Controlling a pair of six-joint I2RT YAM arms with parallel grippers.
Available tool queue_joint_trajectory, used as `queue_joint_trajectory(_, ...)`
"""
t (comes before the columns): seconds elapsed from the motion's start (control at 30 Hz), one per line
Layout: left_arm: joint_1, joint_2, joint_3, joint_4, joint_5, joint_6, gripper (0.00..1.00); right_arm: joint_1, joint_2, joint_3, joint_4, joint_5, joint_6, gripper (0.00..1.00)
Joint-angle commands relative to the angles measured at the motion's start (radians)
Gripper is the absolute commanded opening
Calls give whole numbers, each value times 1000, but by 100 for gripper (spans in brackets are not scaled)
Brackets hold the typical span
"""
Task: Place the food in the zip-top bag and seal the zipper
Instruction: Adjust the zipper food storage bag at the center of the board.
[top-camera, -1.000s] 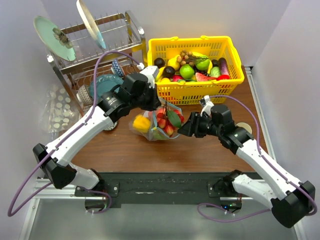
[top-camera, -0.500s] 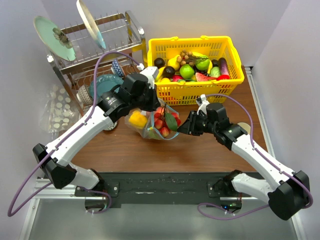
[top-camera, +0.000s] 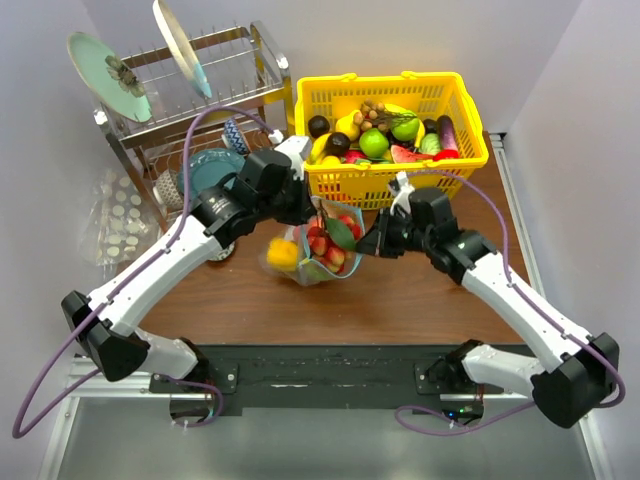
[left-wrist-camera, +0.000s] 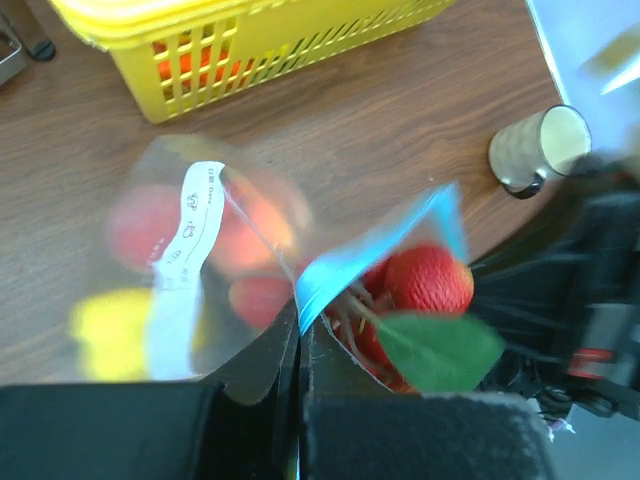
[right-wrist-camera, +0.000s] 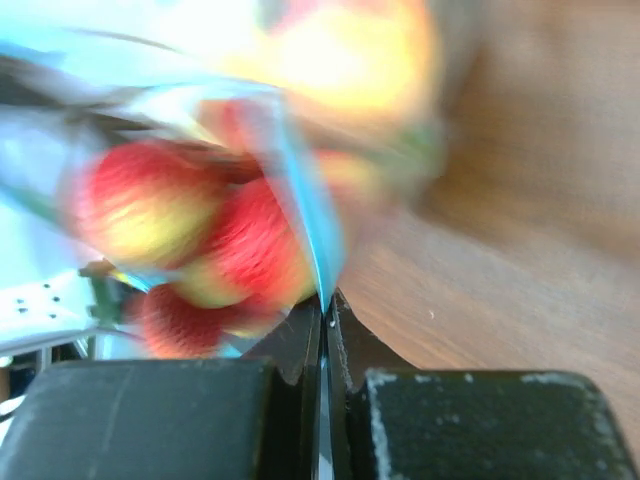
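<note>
Left hand (top-camera: 305, 205) and right hand (top-camera: 368, 243) are seen from above at opposite ends of the zip-top bag (top-camera: 318, 262), their fingertips hidden by wrists and plastic. The bag is held mouth up, its long axis running left to right, in front of a yellow basket (top-camera: 380, 80). From the left wrist, blurred food (left-wrist-camera: 430, 282) is made out inside, and the left hand is clamped on the zipper (left-wrist-camera: 370, 250). From the right wrist everything is smeared, and the fingers (right-wrist-camera: 290, 345) are pinched tight on that strip.

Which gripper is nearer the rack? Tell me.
Left. The left gripper pinches the bag just right of the rack; the right gripper pinches its far side, farther right.
</note>
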Motion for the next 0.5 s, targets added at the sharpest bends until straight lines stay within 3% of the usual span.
queue_joint_trajectory(0.0,12,-53,-85,81,-4,-2,0,4,11,389,-213,97,-125,0)
queue_joint_trajectory(0.13,23,-51,-96,51,-21,20,0,4,26,520,-303,189,-164,0)
queue_joint_trajectory(0.23,32,-40,-10,-18,-70,49,0,4,29,395,-251,185,-144,0)
queue_joint_trajectory(0.3,34,-37,51,-53,-74,60,0,4,64,295,-196,102,-119,0)
queue_joint_trajectory(0.4,34,-39,49,-40,-18,58,0,3,103,311,-220,71,-125,0)
queue_joint_trajectory(0.47,35,-50,-35,12,16,41,0,3,97,357,-238,88,-136,0)
